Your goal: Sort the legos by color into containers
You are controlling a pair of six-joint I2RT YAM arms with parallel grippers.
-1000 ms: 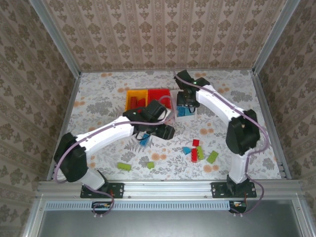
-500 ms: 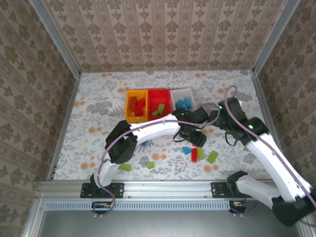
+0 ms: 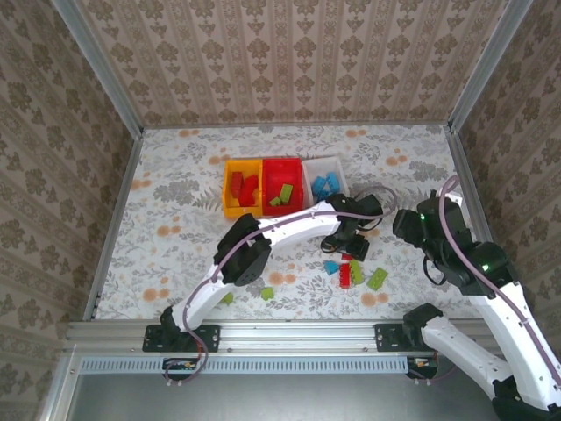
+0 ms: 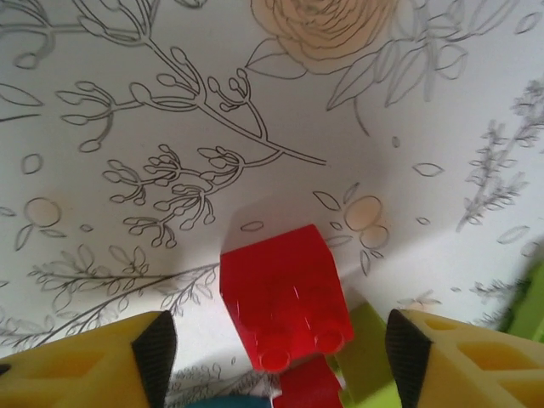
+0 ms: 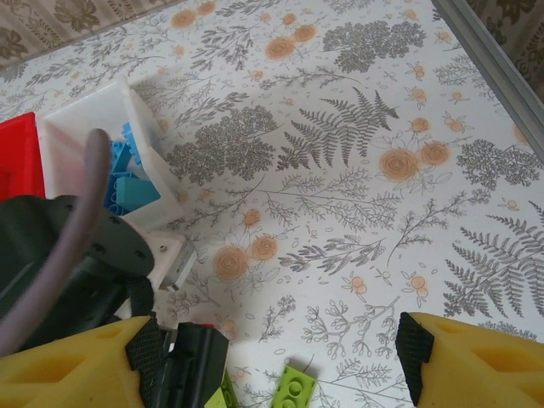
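Note:
Three containers stand in a row at the back: a yellow-orange bin with red legos, a red bin with green ones, and a white bin with blue ones. A cluster of loose legos lies mid-table: a blue one, a red one and a green one. My left gripper hangs open just above this cluster. A red brick lies on the table between its fingers, untouched. My right gripper is open and empty, right of the cluster.
Two more green legos lie near the front left. Beside the red brick are a green brick and another red one. The left arm's dark wrist sits close to my right gripper's left finger.
The left arm has swung right from near the bins to the lego cluster. The right arm has drawn back from the white bin toward the right, its jaws opening wider.

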